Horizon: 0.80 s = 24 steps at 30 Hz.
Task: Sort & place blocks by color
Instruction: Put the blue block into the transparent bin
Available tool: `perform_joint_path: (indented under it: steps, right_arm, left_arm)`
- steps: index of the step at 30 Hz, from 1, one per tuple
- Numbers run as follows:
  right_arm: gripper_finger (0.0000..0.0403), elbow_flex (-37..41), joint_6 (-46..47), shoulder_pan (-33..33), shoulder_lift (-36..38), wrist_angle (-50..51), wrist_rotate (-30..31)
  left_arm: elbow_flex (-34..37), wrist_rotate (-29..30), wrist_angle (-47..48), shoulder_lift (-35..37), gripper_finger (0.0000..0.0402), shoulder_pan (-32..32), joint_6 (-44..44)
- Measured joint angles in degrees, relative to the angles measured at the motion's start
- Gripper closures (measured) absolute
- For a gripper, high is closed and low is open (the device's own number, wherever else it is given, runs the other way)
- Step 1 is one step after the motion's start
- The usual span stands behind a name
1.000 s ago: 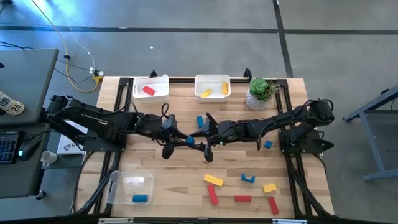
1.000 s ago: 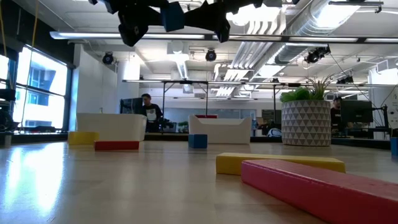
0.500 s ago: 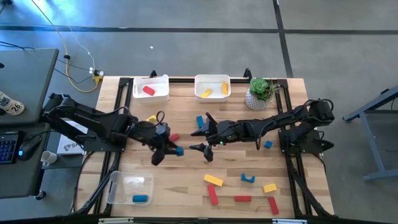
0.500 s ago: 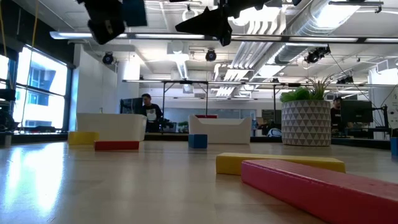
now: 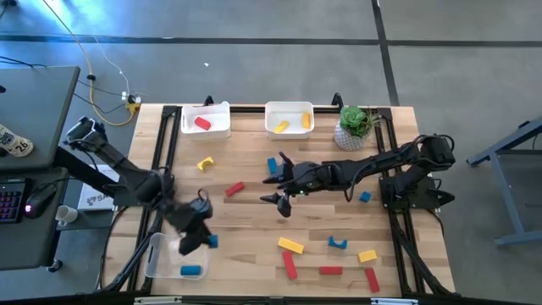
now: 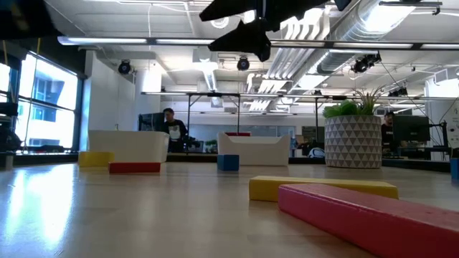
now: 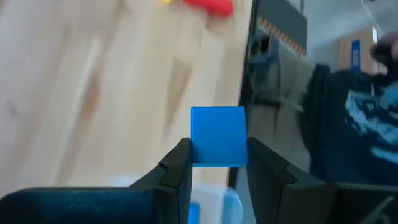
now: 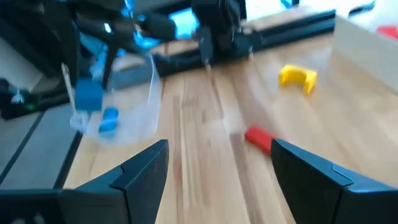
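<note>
My left gripper (image 5: 203, 238) hangs over the table's near left, shut on a small blue block (image 7: 217, 142), just right of the clear bin (image 5: 161, 258) that holds another blue block (image 5: 192, 270). My right gripper (image 5: 273, 189) hovers open over the table's middle with nothing between its fingers (image 8: 221, 155). Loose blocks lie flat on the wood: a yellow arch (image 5: 205, 163), a red bar (image 5: 235, 188), a blue one (image 5: 272, 164), and several red, yellow and blue ones near the front right (image 5: 330, 271). My left gripper pinches the blue block by two opposite faces (image 7: 194, 155) between its two fingers. The block sticks out past the fingertips (image 7: 179, 163). The fingers slant downward toward the table's near left corner. The block is lifted clear of the table, beside the clear bin's right rim.
Two white bins stand at the far edge, one with a red block (image 5: 202, 123), one with yellow blocks (image 5: 283, 125). A potted plant (image 5: 354, 125) stands at the far right. A blue block (image 5: 364, 196) lies by the right arm. Black rails frame the table.
My left gripper has swung from the table's middle, next to my right gripper, toward the near left corner and the clear bin, turning as it went, with the blue block held clear of the table. My right gripper has stayed over the middle.
</note>
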<state>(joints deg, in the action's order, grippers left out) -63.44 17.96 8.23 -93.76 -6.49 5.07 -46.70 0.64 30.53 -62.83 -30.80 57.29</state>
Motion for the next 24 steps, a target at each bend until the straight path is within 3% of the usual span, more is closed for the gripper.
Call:
perform_joint_path:
  steps: [12, 18, 24]
  right_arm:
    - [0.0134, 0.07, 12.15, 0.08, 0.00, 22.80, -9.75]
    - [0.0134, 0.09, 17.24, 1.97, 0.00, 33.68, -12.19]
    - [0.0134, 0.09, 20.85, 5.43, -0.02, 40.88, -12.59]
  left_arm:
    - [-0.01, 1.41, 2.19, -2.30, 0.0308, -13.75, 18.15]
    - [-0.02, 0.42, 4.83, -4.92, 0.0308, -16.74, 25.35]
    - [0.00, -0.23, 5.34, -7.41, 0.0305, -17.24, 26.69]
